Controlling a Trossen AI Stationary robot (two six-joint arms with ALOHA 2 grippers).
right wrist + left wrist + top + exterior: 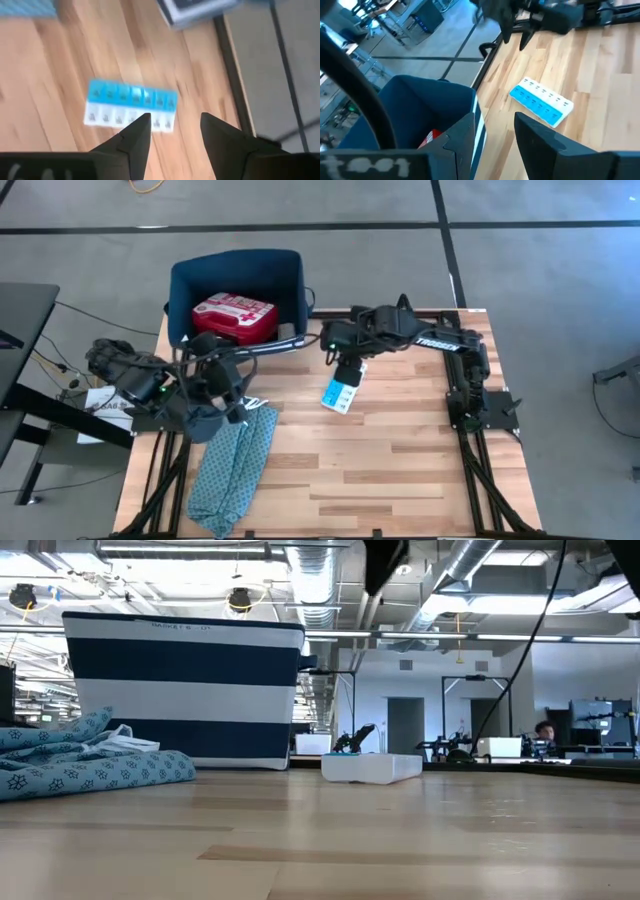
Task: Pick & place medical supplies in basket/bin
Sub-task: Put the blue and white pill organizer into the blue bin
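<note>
Landmark: the navy bin (240,280), soft-sided, rectangular with rounded corners, standing at the far left of the butcher-block table (400,470). In the low view its outer wall shows broad navy and white bands.

Nearest the front edge, well short of the bin: a teal patterned cloth (235,460), crumpled into a long limp strip, soft fabric with small star-like prints.

Left arm: folded high over the table's left side, just in front of the bin, elbow out past the table edge. Left gripper (238,402) hangs high over the space between the bin's front wall and the cloth's upper end. In the left wrist view its dark fingers (540,137) stand parted with only air between, nothing held.

To the right of the bin's front corner, on bare wood: the light blue pill strip box (341,393), flat, oblong, hard plastic, a blue row of lids beside a white row, lying at a slant.

Right arm: reaches from its base at the table's right edge leftward toward the bin, forearm roughly level, wrist bent down. Right gripper (345,370) hangs well above the pill box; its fingers (135,135) are spread and empty, not touching the box.

Inside the bin: the red first-aid case (234,317), rounded, white markings on top, lying flat on the bottom.
</note>
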